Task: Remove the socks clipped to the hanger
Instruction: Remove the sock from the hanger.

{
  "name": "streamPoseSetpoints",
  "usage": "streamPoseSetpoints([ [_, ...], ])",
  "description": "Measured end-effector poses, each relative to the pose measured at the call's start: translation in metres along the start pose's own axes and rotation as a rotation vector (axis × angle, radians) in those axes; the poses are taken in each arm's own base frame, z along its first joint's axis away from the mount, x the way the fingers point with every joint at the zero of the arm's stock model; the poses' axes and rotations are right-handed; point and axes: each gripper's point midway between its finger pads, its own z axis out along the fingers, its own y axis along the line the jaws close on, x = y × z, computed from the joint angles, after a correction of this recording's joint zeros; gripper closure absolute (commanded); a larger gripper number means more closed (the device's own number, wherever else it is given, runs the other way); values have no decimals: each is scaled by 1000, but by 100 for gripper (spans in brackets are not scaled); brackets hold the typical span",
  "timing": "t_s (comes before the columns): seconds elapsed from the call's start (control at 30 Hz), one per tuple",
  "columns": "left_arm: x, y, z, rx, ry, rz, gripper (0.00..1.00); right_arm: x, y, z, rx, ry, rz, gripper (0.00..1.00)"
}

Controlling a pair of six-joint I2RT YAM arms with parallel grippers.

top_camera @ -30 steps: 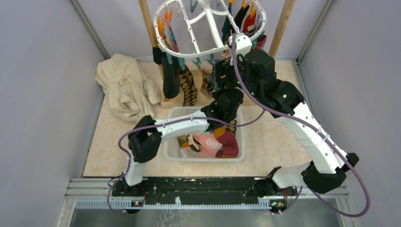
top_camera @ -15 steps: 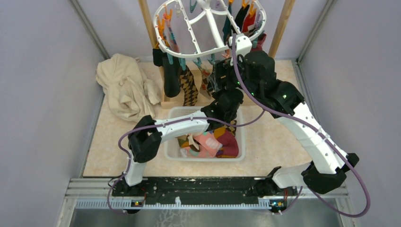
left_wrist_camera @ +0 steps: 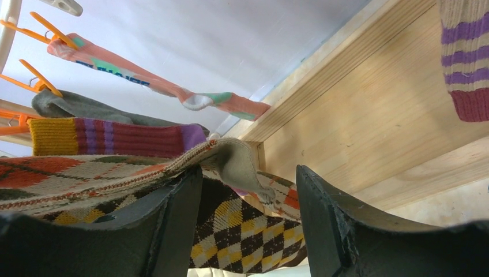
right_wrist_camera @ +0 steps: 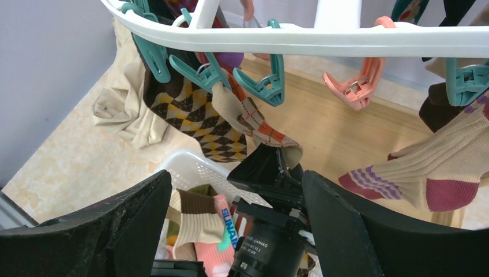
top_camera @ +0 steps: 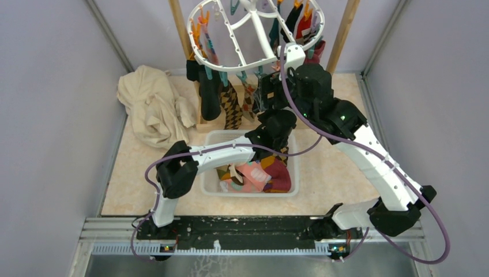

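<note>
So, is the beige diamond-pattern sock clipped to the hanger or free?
Clipped. The sock hangs from a teal clip on the hanger; its toe sits inside the open left gripper.

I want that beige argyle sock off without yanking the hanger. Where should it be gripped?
Probably the free toe end of the beige argyle sock, approached from below: its upper end is pinched in a teal clip, and the toe droops into the open left gripper.

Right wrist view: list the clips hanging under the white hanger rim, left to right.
far-left teal clip → second teal clip, pinching the beige argyle sock → third teal clip, empty → salmon clip, empty → right-edge teal clip
</note>
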Motion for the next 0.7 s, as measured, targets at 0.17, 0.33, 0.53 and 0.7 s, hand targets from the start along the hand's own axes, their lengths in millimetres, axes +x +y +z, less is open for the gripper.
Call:
streamPoseSetpoints([
  [0.17,1,-1,0,1,1,-3,35,-2,-2,5,17,-13,1,20],
  [0.33,0,1,-1,3,-3,-8,38,-9,-1,13,17,-49,5,31],
  [0.53,0,1,-1,6,-6,-7,46,-8,9,25,-37,-76,-9,36],
  [0.7,3,2,-2,12,-6,-3,56,-6,21,36,-99,-97,-27,38],
])
